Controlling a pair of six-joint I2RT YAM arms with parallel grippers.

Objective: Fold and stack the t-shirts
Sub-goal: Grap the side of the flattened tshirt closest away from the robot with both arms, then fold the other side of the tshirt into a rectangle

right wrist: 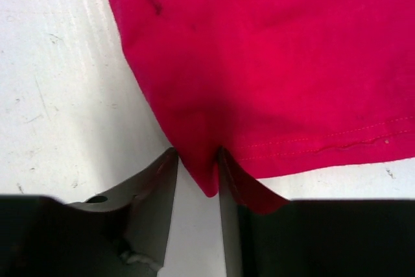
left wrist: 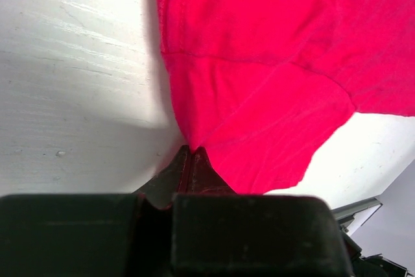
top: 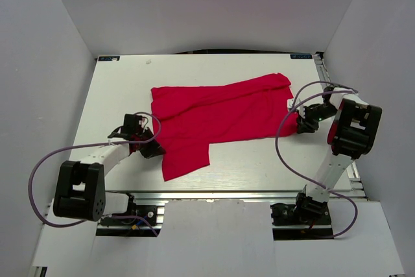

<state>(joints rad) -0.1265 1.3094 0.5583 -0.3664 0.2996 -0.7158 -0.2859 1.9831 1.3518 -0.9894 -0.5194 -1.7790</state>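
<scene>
A white table (top: pixel 117 95) with a scuffed, faintly grained top fills the middle of the top view. Plain pale grey walls (top: pixel 45 63) box it in on the left, right and far sides. A metal rail (top: pixel 220 194) runs along its near edge at the bottom of the frame.

The shirt (top: pixel 220 111) lies spread across the centre of the table, stretched from left to right. One flap reaches down toward the lower centre.

The left gripper (top: pixel 154 149) sits at the shirt's lower-left edge. Its jaws are fully closed, pinching a point of the cloth. The right gripper (top: pixel 299 121) is at the shirt's right edge. Its jaws stand partly apart with a corner of the cloth hanging between them, and bare table shows in the gap below.

The shirt is bright red, soft and unprinted, rumpled into shallow folds. A stitched hem line runs along the lower right of the right wrist view. The fingers (right wrist: pixel 162 173) are dark, smooth and wedge-shaped.
</scene>
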